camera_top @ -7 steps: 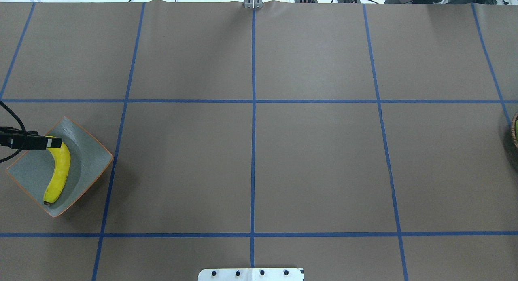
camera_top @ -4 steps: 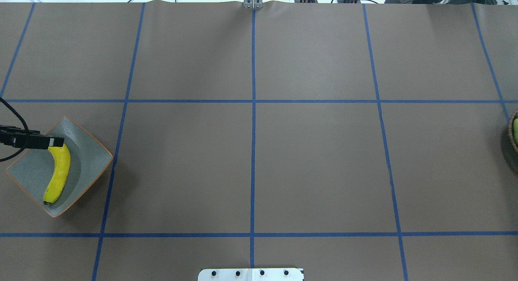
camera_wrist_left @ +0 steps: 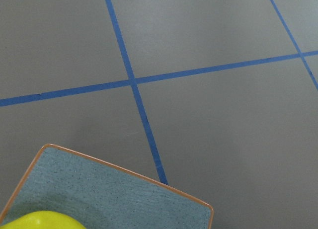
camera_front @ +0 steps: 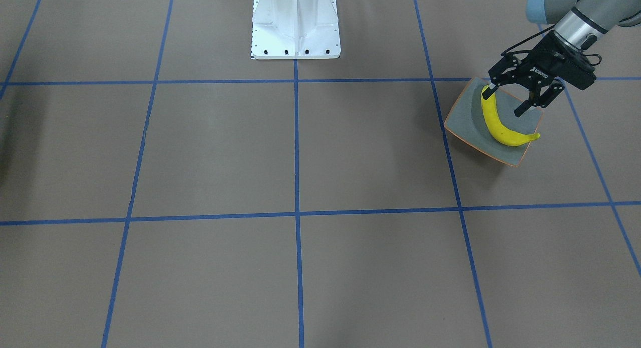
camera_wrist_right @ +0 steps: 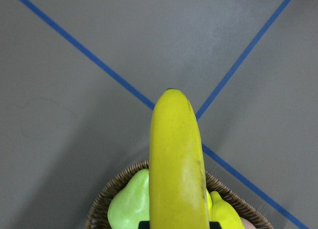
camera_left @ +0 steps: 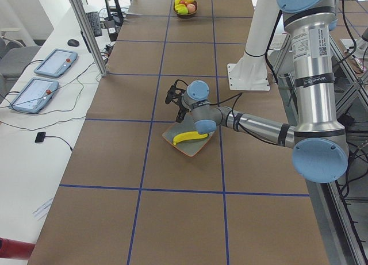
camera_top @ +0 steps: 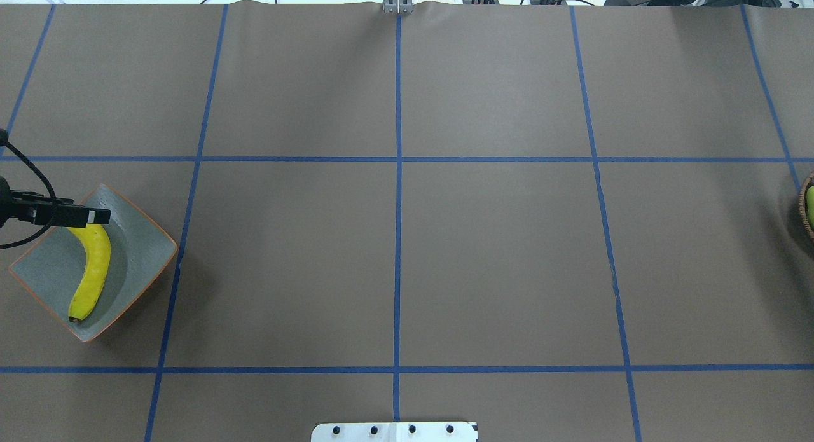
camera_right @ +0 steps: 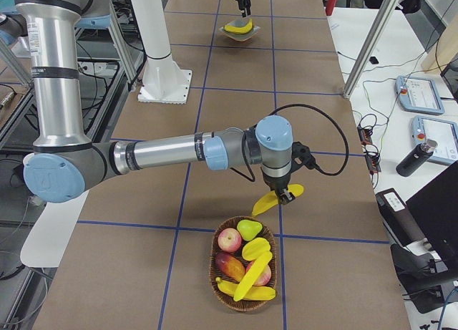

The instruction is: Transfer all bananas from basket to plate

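One banana (camera_front: 501, 130) is laid in the plate (camera_front: 463, 122) at the left end of the table (camera_front: 300, 162). The left gripper (camera_front: 507, 100) is hung just over its stem end, fingers (camera_front: 528, 103) spread, nothing gripped. Way over at the other end, a second banana (camera_right: 265, 203) is clamped in the right gripper (camera_right: 285, 196), lifted just beside the basket (camera_right: 212, 265), where more bananas (camera_right: 250, 280) are left among other fruit.
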Controlling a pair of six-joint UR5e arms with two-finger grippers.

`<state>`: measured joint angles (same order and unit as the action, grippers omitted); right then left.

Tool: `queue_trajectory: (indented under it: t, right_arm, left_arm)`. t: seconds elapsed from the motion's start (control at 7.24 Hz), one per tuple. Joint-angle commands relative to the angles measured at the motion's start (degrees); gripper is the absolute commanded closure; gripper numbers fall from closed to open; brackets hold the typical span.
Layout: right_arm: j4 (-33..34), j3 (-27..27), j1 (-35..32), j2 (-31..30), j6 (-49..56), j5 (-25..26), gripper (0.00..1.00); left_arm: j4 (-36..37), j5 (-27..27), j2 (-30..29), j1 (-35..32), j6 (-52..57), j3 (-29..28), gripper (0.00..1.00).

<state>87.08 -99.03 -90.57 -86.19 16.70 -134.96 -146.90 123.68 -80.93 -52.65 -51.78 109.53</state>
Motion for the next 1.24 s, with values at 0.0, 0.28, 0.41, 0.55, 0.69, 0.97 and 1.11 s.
queue_trajectory:
  t: [0.0, 0.28, 0.41, 0.55, 0.69, 0.97, 1.11]
  right_arm:
    - [0.0, -0.7, 3.8, 6.1, -18.7, -3.5, 1.00]
    - [-2.0, -5.1, 9.5, 10.5, -40.5, -4.3, 1.00]
    - [-8.3, -5.6, 13.0, 11.7, -53.1, -4.2, 1.00]
    - [-16.3, -5.4, 16.9, 12.4, -65.5, -4.0, 1.00]
    - [-23.3, -5.4, 19.9, 13.3, -77.1, -3.7, 1.00]
    - [-28.5, -5.7, 26.8, 18.4, -91.0, -1.2, 1.00]
    - [-28.5, -6.4, 32.2, 22.3, -95.8, 3.5, 1.00]
  left_arm:
    - [0.2, 0.1, -4.3, 0.1, -2.3, -0.1, 0.00]
    - [0.1, 0.1, -13.5, 0.4, -12.3, 0.0, 0.00]
    - [-0.1, 0.1, -18.2, 0.7, -16.5, -0.1, 0.00]
    - [-0.2, 0.1, -23.1, 1.8, -19.1, -0.4, 0.00]
    - [-0.3, 0.0, -28.2, 3.2, -21.1, -1.3, 0.00]
    - [-0.4, -0.4, -32.9, 6.0, -22.8, -1.8, 0.00]
    - [-0.4, -0.4, -34.0, 6.5, -22.8, -1.9, 0.00]
